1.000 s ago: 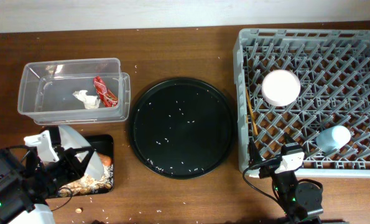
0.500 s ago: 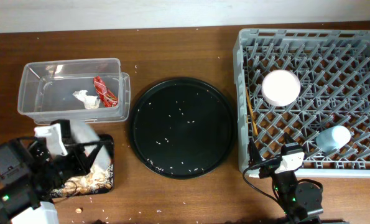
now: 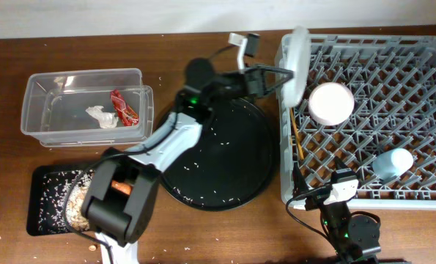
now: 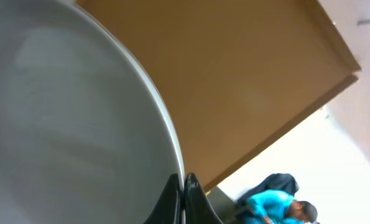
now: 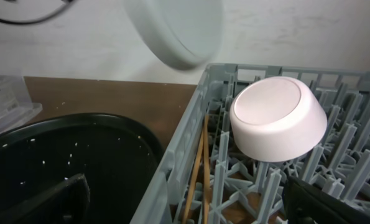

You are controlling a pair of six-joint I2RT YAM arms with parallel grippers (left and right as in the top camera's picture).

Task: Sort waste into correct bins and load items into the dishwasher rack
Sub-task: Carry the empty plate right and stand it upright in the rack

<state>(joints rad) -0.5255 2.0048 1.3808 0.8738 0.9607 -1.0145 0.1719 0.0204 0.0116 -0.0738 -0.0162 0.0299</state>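
Note:
My left gripper (image 3: 282,75) is shut on the rim of the pale round plate (image 3: 299,61) and holds it on edge over the back left corner of the grey dishwasher rack (image 3: 423,192). The plate fills the left part of the left wrist view (image 4: 66,124). The rack holds an upturned white bowl (image 3: 330,103), a light-blue cup (image 3: 393,163) and chopsticks (image 3: 294,143). The clear tub (image 3: 56,82) holds the red wrapper (image 3: 124,106) and the white tissue (image 3: 100,116). The shallow black tray (image 3: 45,202) holds rice, scraps and the carrot (image 3: 121,188). My right gripper (image 5: 191,202) is open and empty at the rack's front left corner.
The large round black tray (image 3: 214,150) with scattered rice grains lies between the tub and the rack. My left arm stretches across it from the front left. The right wrist view shows the plate (image 5: 175,31) above the rack's rim.
My left arm has swung from the shallow black tray at the front left over to the rack's back left corner, carrying the plate. The right arm has not moved.

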